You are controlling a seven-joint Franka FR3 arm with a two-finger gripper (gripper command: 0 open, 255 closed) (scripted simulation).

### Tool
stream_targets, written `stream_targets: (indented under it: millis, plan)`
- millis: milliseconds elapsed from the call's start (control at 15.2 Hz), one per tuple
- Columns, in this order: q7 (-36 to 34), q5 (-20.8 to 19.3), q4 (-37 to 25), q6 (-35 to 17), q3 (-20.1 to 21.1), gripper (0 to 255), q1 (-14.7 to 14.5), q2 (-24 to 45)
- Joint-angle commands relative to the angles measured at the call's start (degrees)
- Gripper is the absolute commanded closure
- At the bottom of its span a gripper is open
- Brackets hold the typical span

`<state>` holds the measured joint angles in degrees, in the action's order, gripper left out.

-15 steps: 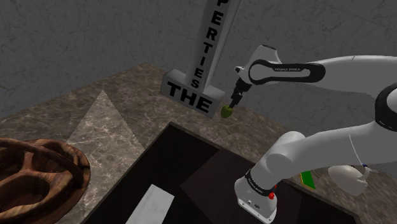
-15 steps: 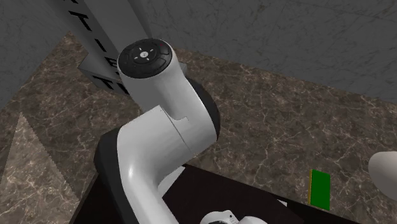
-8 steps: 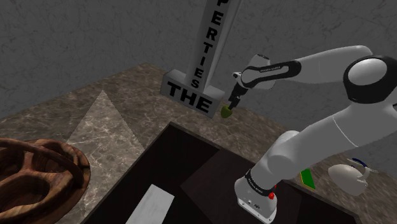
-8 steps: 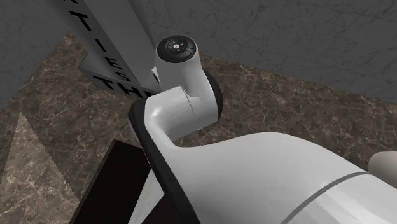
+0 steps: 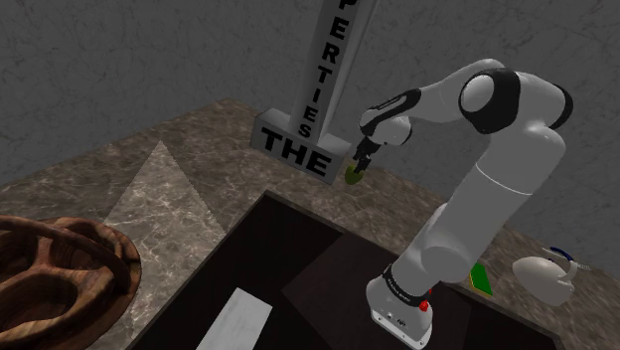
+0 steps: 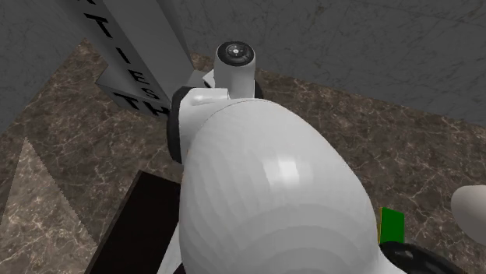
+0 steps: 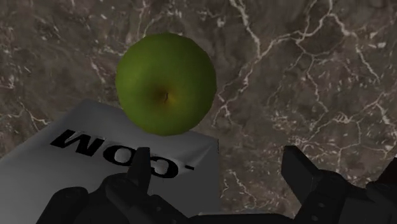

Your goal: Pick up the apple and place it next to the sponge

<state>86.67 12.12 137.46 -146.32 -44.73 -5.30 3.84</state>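
Apple [image 5: 353,174]: green; mid-frame in shoulder view, on marble counter [image 5: 199,159], at foot of lettered grey block [image 5: 298,149]; prob. touching it
Gripper [image 7: 216,156]: jaws spread, empty; just above apple
Handling: rigid, smooth, round, likely slippery; pinch across widest girth

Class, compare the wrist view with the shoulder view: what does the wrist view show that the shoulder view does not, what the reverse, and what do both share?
The wrist view adds the apple's stem dimple, the letters COM on the grey block, and the open fingers, short of the apple. The shoulder view adds the wooden bowl, the green sponge, the white arm and the word THE on the block. Both share the green apple beside the lettered block on the marble counter, with the gripper near it.
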Motion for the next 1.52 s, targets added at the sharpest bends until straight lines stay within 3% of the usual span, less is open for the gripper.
stream_targets:
  millis: [0,132,594,1122,1188,1452]
  plan:
    - [8.99,9.16,-3.7,-0.18,1.13,0,1.78,6.34]
    - [14.08,14.07,-6.81,0.05,3.65,0,4.9,10.66]
    - [18.88,21.07,-7.97,-2.92,8.2,0,8.28,16.28]
    - [19.25,21.59,-8.1,-3.15,8.58,0,8.57,16.72]
    - [19.25,21.59,-8.1,-3.15,8.58,255,8.57,16.72]
    - [19.24,21.59,-8.11,-3.14,8.58,255,8.57,16.73]
